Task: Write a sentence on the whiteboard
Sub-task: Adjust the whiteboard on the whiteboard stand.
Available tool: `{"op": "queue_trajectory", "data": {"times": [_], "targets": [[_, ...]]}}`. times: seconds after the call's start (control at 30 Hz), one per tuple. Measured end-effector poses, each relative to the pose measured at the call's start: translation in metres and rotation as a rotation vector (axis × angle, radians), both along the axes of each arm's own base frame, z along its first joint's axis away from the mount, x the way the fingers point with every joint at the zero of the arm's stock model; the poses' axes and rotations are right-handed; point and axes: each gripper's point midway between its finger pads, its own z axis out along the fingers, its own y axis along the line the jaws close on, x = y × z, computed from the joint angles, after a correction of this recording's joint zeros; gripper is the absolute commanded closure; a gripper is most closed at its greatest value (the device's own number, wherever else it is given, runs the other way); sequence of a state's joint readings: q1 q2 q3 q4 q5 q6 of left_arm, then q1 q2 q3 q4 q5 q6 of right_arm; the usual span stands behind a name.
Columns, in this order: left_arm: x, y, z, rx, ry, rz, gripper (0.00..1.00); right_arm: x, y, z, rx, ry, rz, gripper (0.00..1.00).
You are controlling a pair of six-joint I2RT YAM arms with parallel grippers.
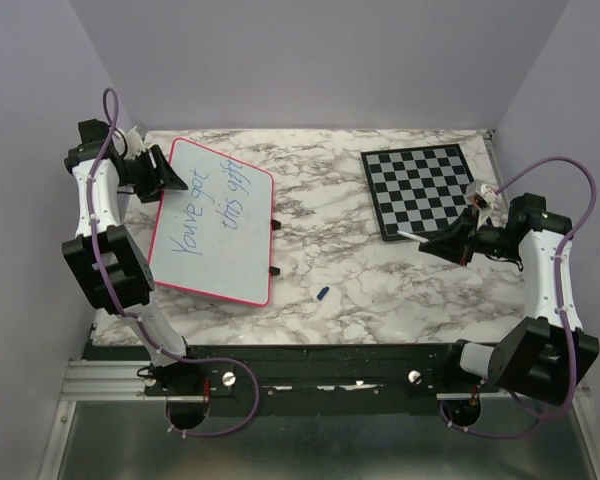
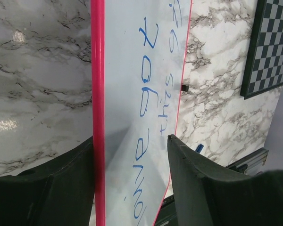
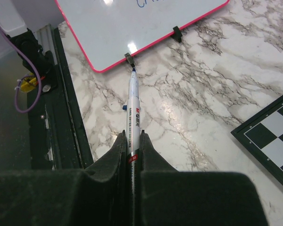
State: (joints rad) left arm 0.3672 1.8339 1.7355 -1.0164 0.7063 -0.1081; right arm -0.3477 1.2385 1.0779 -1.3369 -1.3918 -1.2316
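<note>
The left jaws (image 2: 130, 138) stand released and wide apart, one side just outside the pink rim of the whiteboard (image 1: 220, 272) and the other over its white face. The right jaws (image 3: 132, 137) are clenched on a white marker pen (image 3: 132, 101) with its blue tip bare. From above, we see the whiteboard lying askew on the marble worktop (image 1: 380, 290) at the left of the frame. The sentence (image 1: 215, 212) runs across it in two blue lines that read roughly "You've got this gift". At middle right, the pen hangs by the lower left corner of the chessboard (image 1: 425, 190), well apart from the whiteboard. We see a small blue cap (image 1: 322, 292) on the worktop just below the centre of the frame.
</note>
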Motion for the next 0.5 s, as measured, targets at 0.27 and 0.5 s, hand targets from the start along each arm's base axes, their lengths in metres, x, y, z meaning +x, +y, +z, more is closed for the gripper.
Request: {"op": "queue_trajectory", "data": {"times": [0.27,0.5], "targets": [[-0.0004,0.0045,-0.0037,0.003,0.004,0.012,0.27,-0.0001,0.0000,0.0001,-0.001,-0.001,0.000,0.99],[-0.0011,0.0082,-0.0047,0.007,0.005,0.023,0.22,-0.0003,0.0001,0.0003,-0.001,-0.002,0.000,1.00]]}}
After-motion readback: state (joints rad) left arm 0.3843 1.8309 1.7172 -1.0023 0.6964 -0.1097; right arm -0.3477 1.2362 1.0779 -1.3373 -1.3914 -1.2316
